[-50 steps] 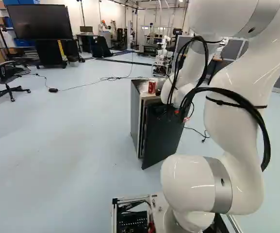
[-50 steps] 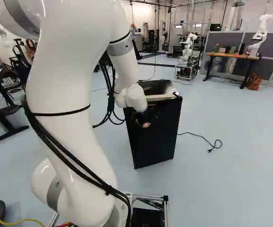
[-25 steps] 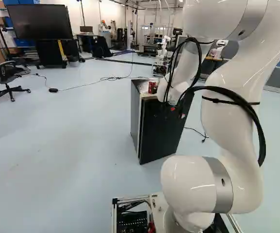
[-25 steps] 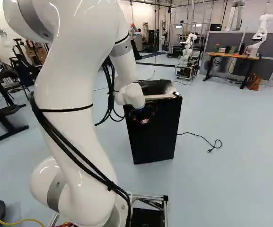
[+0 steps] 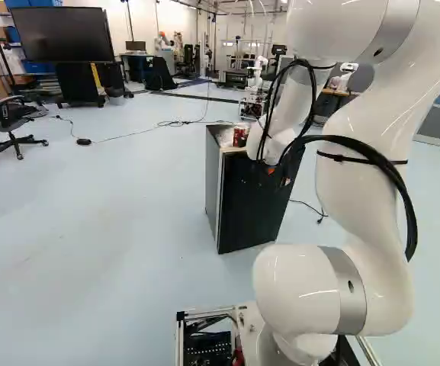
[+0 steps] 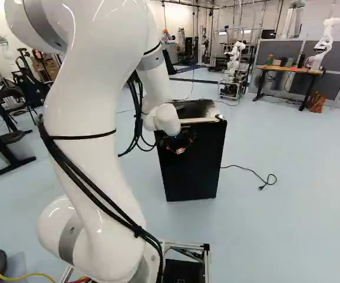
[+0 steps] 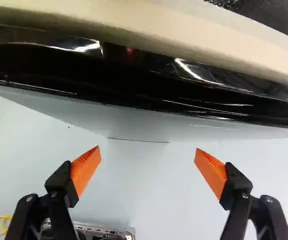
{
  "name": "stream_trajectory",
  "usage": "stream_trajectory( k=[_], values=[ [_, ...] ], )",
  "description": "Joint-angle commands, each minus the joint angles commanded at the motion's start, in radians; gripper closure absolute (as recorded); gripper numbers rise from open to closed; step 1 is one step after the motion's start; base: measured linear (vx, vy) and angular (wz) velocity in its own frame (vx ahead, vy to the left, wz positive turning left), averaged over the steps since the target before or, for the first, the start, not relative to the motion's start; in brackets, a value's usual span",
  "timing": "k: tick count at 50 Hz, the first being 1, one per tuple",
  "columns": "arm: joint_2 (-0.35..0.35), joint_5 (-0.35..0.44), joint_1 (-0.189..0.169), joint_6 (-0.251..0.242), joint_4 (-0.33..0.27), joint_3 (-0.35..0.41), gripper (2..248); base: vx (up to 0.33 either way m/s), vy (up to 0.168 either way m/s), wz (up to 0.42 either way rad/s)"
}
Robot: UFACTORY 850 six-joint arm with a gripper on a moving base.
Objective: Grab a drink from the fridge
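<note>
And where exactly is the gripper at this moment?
The gripper is near the middle of the right base view, at the front of the black fridge, a little below its top edge.

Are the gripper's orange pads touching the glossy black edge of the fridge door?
Apart: the wrist view shows a pale gap between both pads and the black edge.
</note>
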Motion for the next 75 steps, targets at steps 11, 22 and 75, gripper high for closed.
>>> stream_trajectory(
  k=[11, 22, 75],
  values=[
    [0.000, 0.008, 0.000, 0.000, 0.000, 0.000, 3, 0.000, 0.000, 0.000],
    [-0.004, 0.022, 0.001, 0.000, 0.000, -0.005, 3, 0.000, 0.000, 0.000],
    [-0.039, 0.079, 0.007, 0.000, 0.000, -0.051, 3, 0.000, 0.000, 0.000]
  ],
)
